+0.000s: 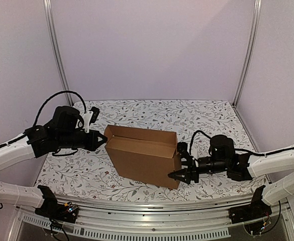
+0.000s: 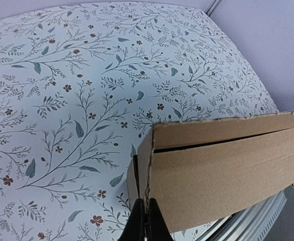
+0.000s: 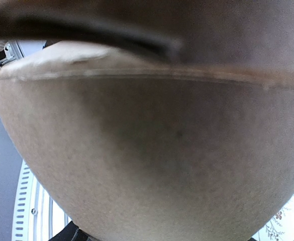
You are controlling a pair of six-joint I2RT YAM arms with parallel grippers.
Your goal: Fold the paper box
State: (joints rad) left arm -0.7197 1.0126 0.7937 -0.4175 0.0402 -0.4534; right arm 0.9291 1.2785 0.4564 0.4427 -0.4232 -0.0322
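Cardboard of the paper box (image 3: 147, 165) spans your right gripper (image 1: 180, 170), grip impossible to tell; your left gripper (image 2: 145, 221) is clamped on the open-topped box's end edge.

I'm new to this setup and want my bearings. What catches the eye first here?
A brown cardboard box stands open-topped mid-table on a flower-patterned cloth. The left gripper is pinched shut on its left edge. The right gripper sits at its near right corner, its camera filled with cardboard.
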